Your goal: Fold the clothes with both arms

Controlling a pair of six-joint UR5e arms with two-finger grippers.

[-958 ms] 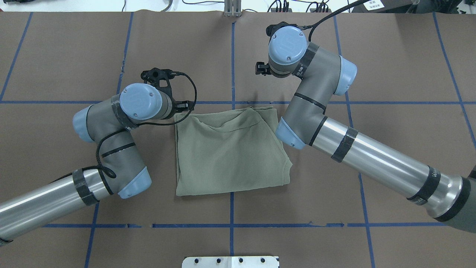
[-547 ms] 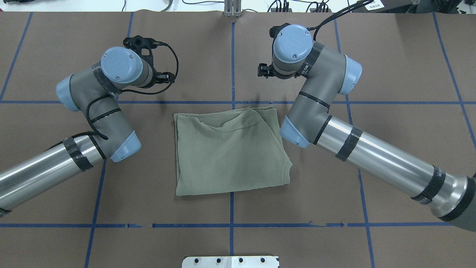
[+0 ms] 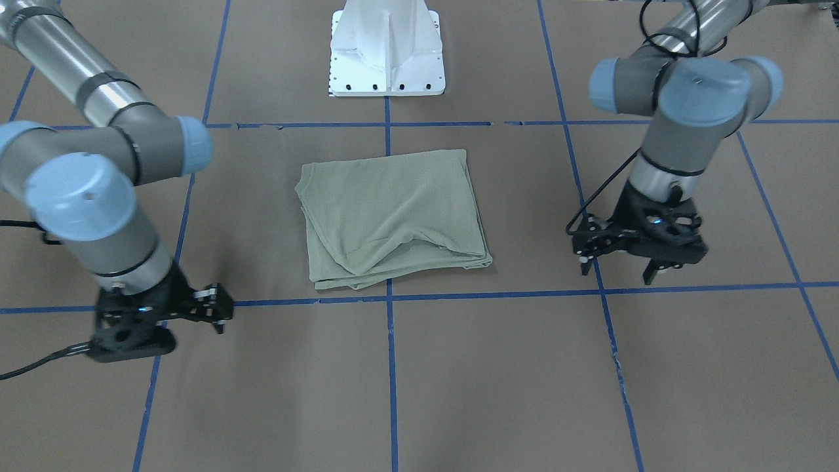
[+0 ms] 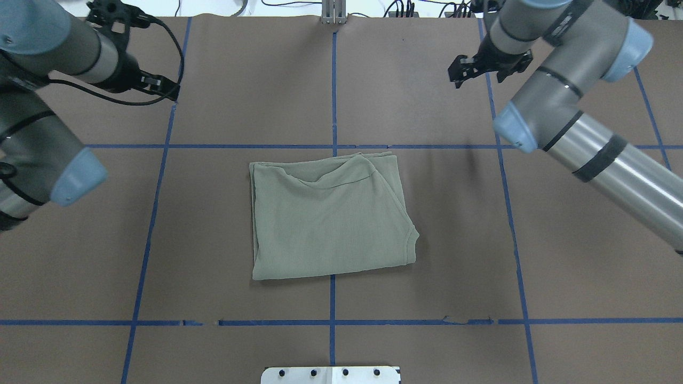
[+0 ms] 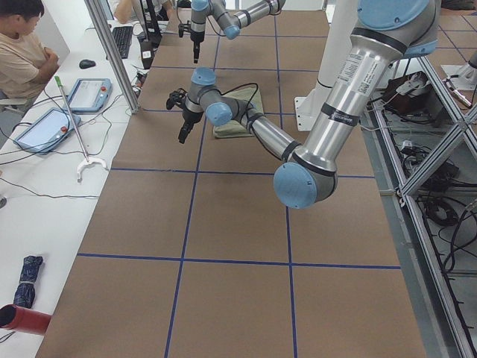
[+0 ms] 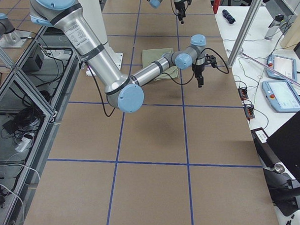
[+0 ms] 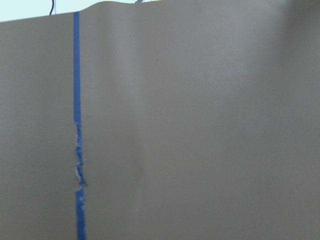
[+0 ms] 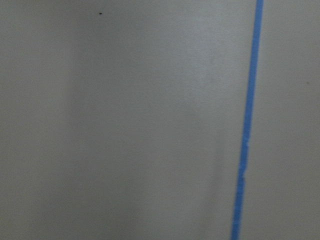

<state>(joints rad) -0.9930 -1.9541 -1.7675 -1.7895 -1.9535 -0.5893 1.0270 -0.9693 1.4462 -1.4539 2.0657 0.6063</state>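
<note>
Shirt (image 4: 331, 213) well apart from left fingers (image 4: 165, 89), right fingers (image 4: 458, 76).

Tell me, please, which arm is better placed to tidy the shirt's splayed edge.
Right, probably: the shirt splays its layers on that side, nearer the right gripper; the left gripper would have to cross the cloth.

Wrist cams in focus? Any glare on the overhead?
Right wrist view: soft, the blue tape line has blurred edges. Left wrist view: sharper, the frayed tape resolves. Overhead view: crisp; glare streak along the right arm tube, shirt evenly lit.
</note>
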